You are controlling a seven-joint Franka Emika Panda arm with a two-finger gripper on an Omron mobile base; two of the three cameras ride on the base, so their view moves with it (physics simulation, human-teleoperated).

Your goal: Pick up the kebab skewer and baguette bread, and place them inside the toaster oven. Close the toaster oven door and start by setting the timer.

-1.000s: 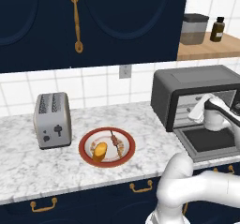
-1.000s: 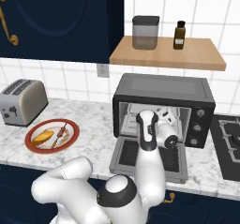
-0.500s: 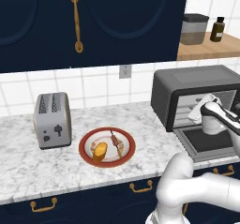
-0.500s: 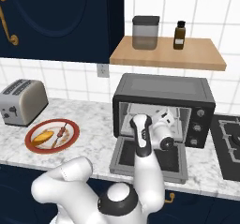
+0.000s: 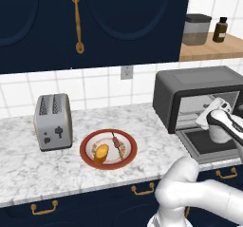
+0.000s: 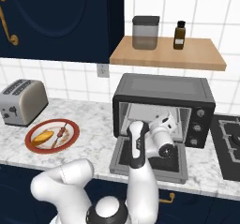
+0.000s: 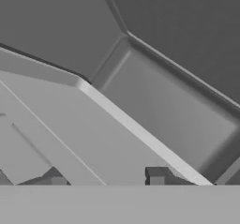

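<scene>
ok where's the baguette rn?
Baguette lies on the red-rimmed plate, left of the skewer, on the counter right of the silver toaster.

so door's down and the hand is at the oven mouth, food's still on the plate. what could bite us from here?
1. The gripper sits at the mouth of the toaster oven, above the dropped toaster oven door; a careless retreat could clip the frame or door.
2. The kebab skewer is thin and lies flat on the plate, so a grasp may slip.
3. The baguette bread lies close beside it and could get nudged.
</scene>
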